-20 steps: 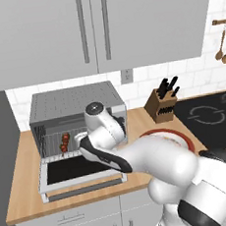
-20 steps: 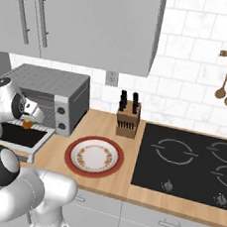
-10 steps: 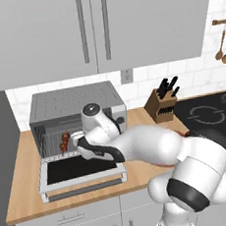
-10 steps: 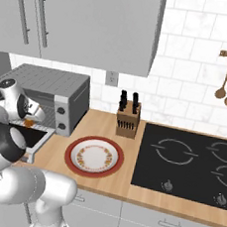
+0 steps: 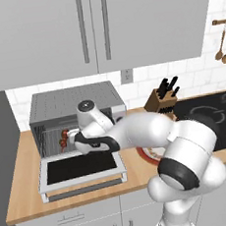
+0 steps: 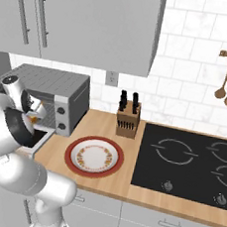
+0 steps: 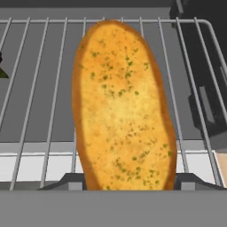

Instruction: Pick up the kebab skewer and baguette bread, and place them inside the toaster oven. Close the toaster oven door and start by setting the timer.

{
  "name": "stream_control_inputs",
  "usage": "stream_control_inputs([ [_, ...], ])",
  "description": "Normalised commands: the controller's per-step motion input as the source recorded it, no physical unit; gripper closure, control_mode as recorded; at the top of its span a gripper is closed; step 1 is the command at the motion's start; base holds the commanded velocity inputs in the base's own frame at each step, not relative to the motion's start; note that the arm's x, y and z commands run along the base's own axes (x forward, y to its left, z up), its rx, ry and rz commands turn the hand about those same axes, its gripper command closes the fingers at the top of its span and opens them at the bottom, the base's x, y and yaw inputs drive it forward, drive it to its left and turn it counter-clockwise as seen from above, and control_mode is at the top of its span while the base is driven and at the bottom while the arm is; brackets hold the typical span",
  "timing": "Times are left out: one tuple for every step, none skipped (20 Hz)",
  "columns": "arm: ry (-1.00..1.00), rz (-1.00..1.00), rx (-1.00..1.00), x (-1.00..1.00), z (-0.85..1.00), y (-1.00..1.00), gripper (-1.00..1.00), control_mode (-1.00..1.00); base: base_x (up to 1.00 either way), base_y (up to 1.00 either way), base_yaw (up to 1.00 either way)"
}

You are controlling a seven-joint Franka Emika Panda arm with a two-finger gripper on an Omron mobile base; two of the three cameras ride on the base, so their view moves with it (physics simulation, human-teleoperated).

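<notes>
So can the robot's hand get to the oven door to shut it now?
Probably not yet: the hand is at the oven rack with the baguette bread between its fingers, above the open toaster oven door.

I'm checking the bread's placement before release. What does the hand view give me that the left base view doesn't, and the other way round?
Hand view: the baguette bread between the fingertips, lying over the wire rack.

Left base view: the kebab skewer already inside the toaster oven, the toaster oven door dropped open, and the knife block.

Both: the oven's interior, with the hand at its mouth.
</notes>
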Motion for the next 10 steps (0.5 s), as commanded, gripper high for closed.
stream_control_inputs([
  [0.00, 0.00, 0.00, 0.00, -0.24, 0.21, 1.00, -1.00, 0.00, 0.00, 0.00],
  [0.00, 0.00, 0.00, 0.00, -0.22, 0.29, -1.00, -1.00, 0.00, 0.00, 0.00],
  [0.00, 0.00, 0.00, 0.00, -0.21, 0.39, -1.00, -1.00, 0.00, 0.00, 0.00],
  [0.00, 0.00, 0.00, 0.00, -0.05, 0.26, -1.00, -1.00, 0.00, 0.00, 0.00],
  [0.00, 0.00, 0.00, 0.00, -0.04, 0.14, -1.00, -1.00, 0.00, 0.00, 0.00],
  [0.00, 0.00, 0.00, 0.00, 0.00, 0.01, -1.00, -1.00, 0.00, 0.00, 0.00],
  [0.00, 0.00, 0.00, 0.00, 0.00, 0.03, -1.00, -1.00, 0.00, 0.00, 0.00],
  [0.00, 0.00, 0.00, 0.00, 0.00, 0.00, -1.00, -1.00, 0.00, 0.00, 0.00],
  [0.00, 0.00, 0.00, 0.00, 0.00, 0.00, -1.00, -1.00, 0.00, 0.00, 0.00],
  [0.00, 0.00, 0.00, -0.10, 0.00, 0.00, -1.00, -1.00, 0.00, 0.00, 0.00],
])
